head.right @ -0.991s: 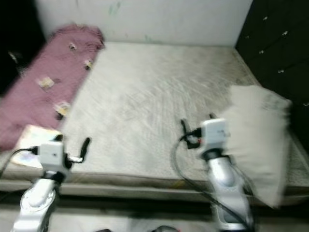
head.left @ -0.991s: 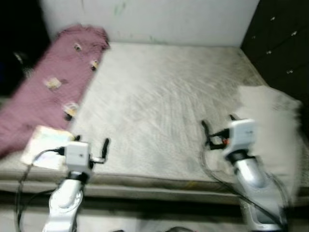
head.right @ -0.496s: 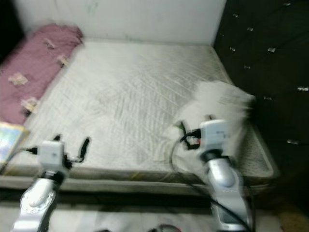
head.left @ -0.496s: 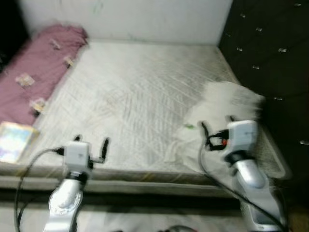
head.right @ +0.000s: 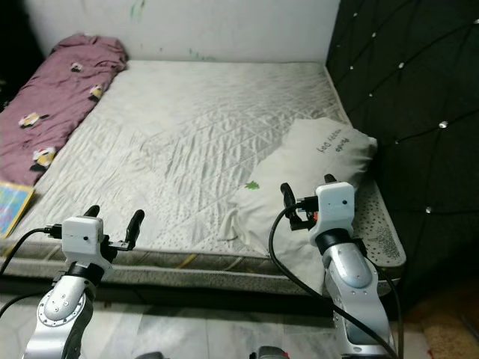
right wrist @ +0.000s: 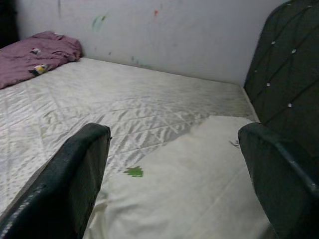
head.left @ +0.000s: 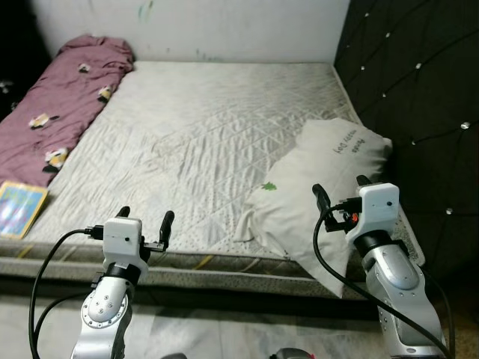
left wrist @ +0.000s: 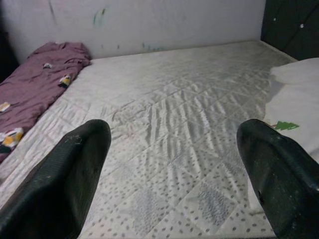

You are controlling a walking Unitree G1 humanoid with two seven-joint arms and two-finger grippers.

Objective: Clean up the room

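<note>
So the main thing here is a bare quilted mattress point(head.left: 217, 142), greyish white with a diamond stitch pattern, pushed up against a white wall point(head.left: 224, 26) with a few green smudges on it. No actual containers anywhere; the mattress is what holds everything.

On it, by my count: one white pillow point(head.left: 322, 187), one maroon blanket point(head.left: 56, 105), one colourful book point(head.left: 19, 208).

The pillow sits at the robot's right side of the mattress, right by the dark tufted headboard point(head.left: 419, 97). It's lying crooked, with one corner hanging off the near edge. It has a little green tree-shaped mark point(head.left: 269, 187) and some small dark lettering I can't read.

The blanket is bunched in a long strip along the left edge, with small pale and yellow printed patches. The book lies flat at the near left corner, just past the end of the blanket.

Both arms are held up in front of the bed's near edge. Left gripper point(head.left: 144, 221) has its fingers spread wide with nothing in them, hovering over the mattress edge. Right gripper point(head.left: 341, 193) is spread wide too, nothing held, sitting just above the pillow's near end.
</note>
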